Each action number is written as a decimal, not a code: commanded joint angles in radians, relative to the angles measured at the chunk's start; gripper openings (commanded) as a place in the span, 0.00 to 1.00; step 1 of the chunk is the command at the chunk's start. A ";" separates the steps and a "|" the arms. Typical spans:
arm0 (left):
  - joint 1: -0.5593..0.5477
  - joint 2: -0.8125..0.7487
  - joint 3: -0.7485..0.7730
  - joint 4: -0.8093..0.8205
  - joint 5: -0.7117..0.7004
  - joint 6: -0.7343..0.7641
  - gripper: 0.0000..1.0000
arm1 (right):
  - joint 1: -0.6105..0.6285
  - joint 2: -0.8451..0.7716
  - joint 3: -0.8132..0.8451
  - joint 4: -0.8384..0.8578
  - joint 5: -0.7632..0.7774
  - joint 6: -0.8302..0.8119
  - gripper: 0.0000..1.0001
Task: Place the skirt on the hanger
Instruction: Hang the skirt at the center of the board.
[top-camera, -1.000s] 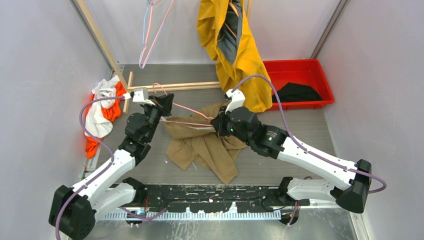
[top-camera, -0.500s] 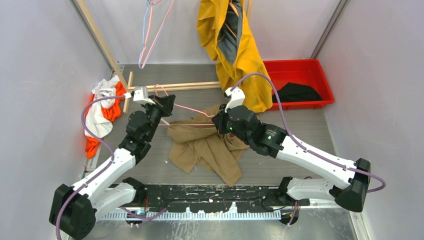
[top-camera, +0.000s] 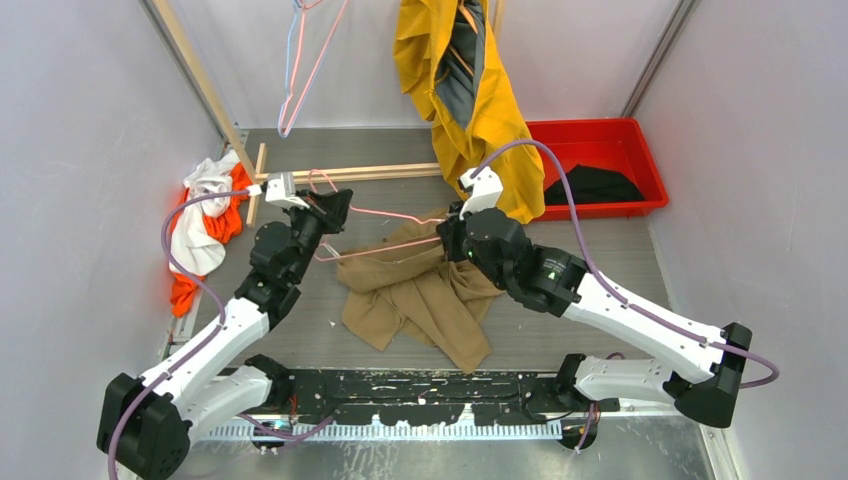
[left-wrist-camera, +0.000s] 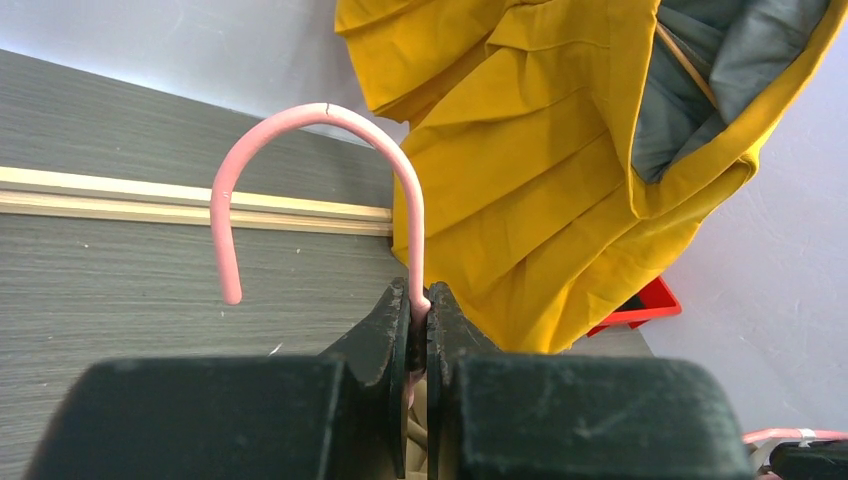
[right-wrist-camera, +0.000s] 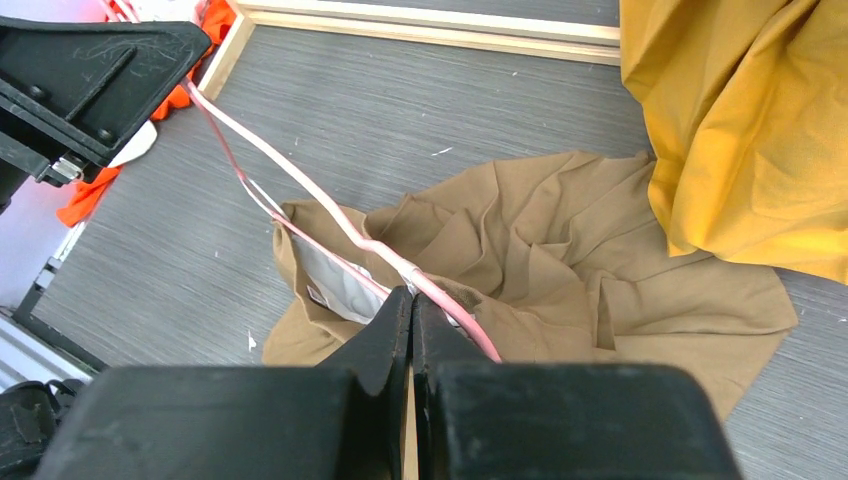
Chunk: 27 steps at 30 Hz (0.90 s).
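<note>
The tan skirt lies crumpled on the grey floor between the arms, and its white-lined waistband gapes open. A pink wire hanger spans from one gripper to the other. My left gripper is shut on the hanger's neck just below the hook. The hanger's arm runs down into the waistband opening. My right gripper is shut at the waistband's edge, right beside the wire, with tan cloth showing between the jaws. From above, the right gripper sits at the skirt's far edge.
A yellow garment hangs at the back, close behind the right wrist. A red bin with black cloth stands back right. White and orange clothes are piled at left. A wooden bar lies across the floor; spare hangers hang above it.
My right gripper has moved back and to the right, dragging the skirt's top edge and the hanger's far end with it. The left gripper has barely moved.
</note>
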 joint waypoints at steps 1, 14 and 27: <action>-0.003 -0.028 0.048 0.020 0.016 0.019 0.00 | 0.005 -0.034 0.068 0.032 0.034 -0.027 0.06; -0.002 -0.027 0.059 -0.073 0.030 0.061 0.00 | 0.004 -0.014 0.029 0.069 -0.063 -0.006 0.07; -0.002 -0.019 0.078 -0.073 0.074 0.033 0.00 | 0.004 0.134 0.058 0.134 -0.137 0.010 0.07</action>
